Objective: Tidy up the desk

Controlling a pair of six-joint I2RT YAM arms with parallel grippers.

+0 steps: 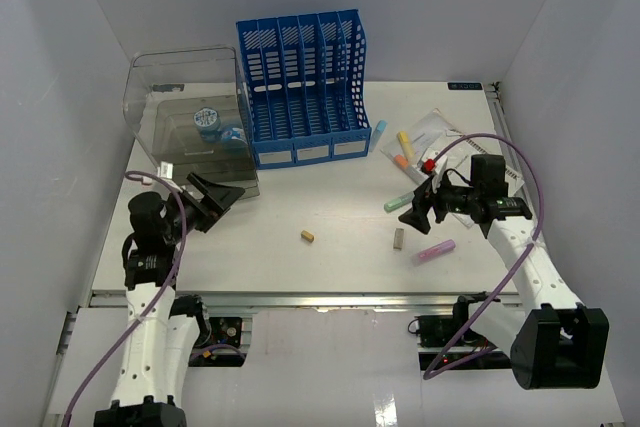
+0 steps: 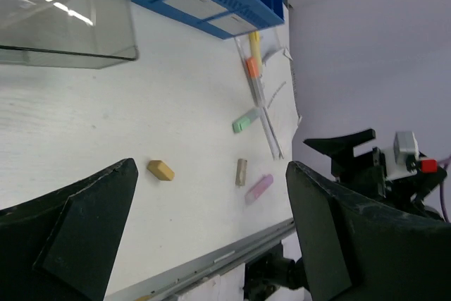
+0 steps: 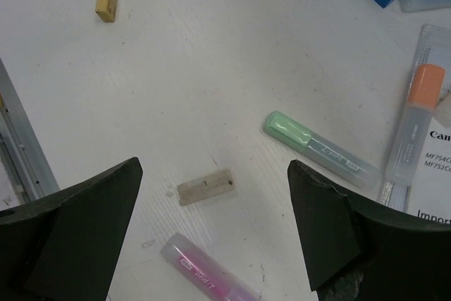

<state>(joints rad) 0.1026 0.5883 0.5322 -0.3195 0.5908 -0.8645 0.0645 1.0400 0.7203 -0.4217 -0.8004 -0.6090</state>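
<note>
The white desk (image 1: 330, 187) holds scattered stationery. A yellow eraser (image 1: 308, 236) lies near the front middle, with a beige eraser (image 1: 399, 238) and a pink highlighter (image 1: 436, 251) to its right. A green highlighter (image 1: 400, 200) lies further back. My right gripper (image 1: 420, 205) hovers open over the beige eraser (image 3: 205, 187), with the pink highlighter (image 3: 208, 273) and the green highlighter (image 3: 317, 149) nearby. My left gripper (image 1: 218, 202) is open and empty by the front corner of the clear box (image 1: 185, 117). Its wrist view shows the yellow eraser (image 2: 161, 170).
A blue slotted file rack (image 1: 300, 87) stands at the back, beside the clear box holding a blue item (image 1: 210, 122). Blue (image 1: 379, 129), yellow (image 1: 405, 137) and orange (image 1: 400, 160) highlighters lie by papers (image 1: 445, 137) at the back right. A metal rail (image 1: 300, 297) edges the front.
</note>
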